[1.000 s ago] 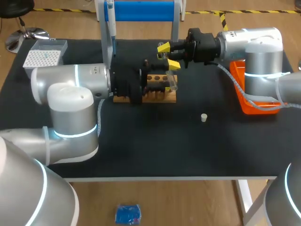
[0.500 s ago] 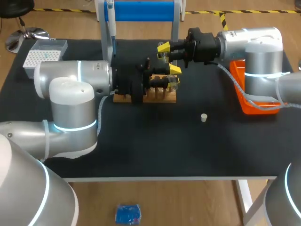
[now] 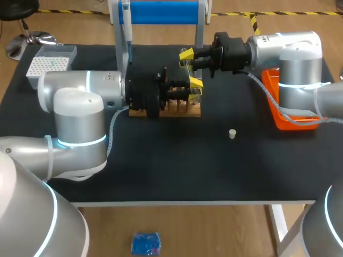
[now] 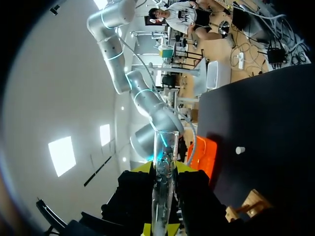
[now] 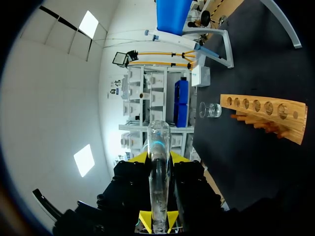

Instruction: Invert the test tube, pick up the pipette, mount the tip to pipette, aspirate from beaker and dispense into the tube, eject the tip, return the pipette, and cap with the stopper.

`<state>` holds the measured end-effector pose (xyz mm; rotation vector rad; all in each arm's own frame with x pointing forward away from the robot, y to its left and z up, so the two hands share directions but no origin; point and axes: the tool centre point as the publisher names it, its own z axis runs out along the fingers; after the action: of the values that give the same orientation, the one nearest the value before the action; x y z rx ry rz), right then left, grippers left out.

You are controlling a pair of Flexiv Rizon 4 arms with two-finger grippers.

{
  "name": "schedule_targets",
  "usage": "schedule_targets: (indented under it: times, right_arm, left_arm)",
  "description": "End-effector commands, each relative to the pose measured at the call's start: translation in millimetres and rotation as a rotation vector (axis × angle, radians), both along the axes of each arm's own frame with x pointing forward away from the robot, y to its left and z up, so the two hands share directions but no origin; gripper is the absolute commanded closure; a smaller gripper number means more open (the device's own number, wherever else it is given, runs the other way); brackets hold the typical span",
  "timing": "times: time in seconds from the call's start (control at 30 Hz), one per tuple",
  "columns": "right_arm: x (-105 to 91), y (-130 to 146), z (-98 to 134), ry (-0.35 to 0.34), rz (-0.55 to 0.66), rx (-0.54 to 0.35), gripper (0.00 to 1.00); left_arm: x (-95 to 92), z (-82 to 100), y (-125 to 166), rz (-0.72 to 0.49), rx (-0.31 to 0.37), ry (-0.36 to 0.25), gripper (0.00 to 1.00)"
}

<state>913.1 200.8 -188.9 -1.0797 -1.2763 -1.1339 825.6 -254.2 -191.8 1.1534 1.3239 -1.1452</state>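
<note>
We are working over a black tabletop (image 3: 161, 166). Our left arm (image 3: 80, 107) is reaching in from the left and our right arm (image 3: 289, 53) from the right, and the two are meeting above the right end of the rack. At the far edge a stand (image 3: 161, 12) with a blue panel is carrying the pipette (image 5: 170, 36). A white tip box (image 3: 51, 63) is sitting at the far left corner. An orange tray (image 3: 276, 115) is lying at the right, partly under our right arm. The wooden rack (image 3: 185, 111) is sitting near the middle, with the glass beaker (image 5: 210, 110) just beside one end. We are holding the test tube (image 4: 165, 147) in both tools at once. The left tool (image 4: 165, 167) is closed on it, with the open mouth pointing out ahead of the fingers. The right tool (image 5: 158, 157) is gripping it too, with the rounded end pointing ahead. The small pale stopper (image 3: 232, 134) is lying on the bare tabletop, well apart from the rack, toward our right.
</note>
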Motion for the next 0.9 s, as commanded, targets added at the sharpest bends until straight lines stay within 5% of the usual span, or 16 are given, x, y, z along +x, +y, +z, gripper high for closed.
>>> schedule_targets:
  times: [0.03,0.23,0.27,0.3,0.9]
  right_arm:
    - [-0.7,-0.5,1.8,-0.001,0.002,-0.001,1.0]
    - [-0.7,-0.5,1.8,-0.001,0.002,-0.001,1.0]
    - [-0.7,-0.5,1.8,-0.001,0.002,-0.001,0.56]
    - [-0.7,-0.5,1.8,-0.001,0.002,-0.001,0.0]
    - [-0.7,-0.5,1.8,-0.001,0.002,-0.001,0.0]
  left_arm:
    - [-0.2,-1.9,0.1,0.01,-0.004,0.006,1.0]
    - [0.2,-2.3,-0.8,0.004,0.0,0.009,1.0]
    - [0.2,-2.3,-0.8,0.004,0.0,0.009,1.0]
    - [0.2,-2.3,-0.8,0.004,0.0,0.009,1.0]
    - [0.2,-2.3,-0.8,0.004,0.0,0.009,1.0]
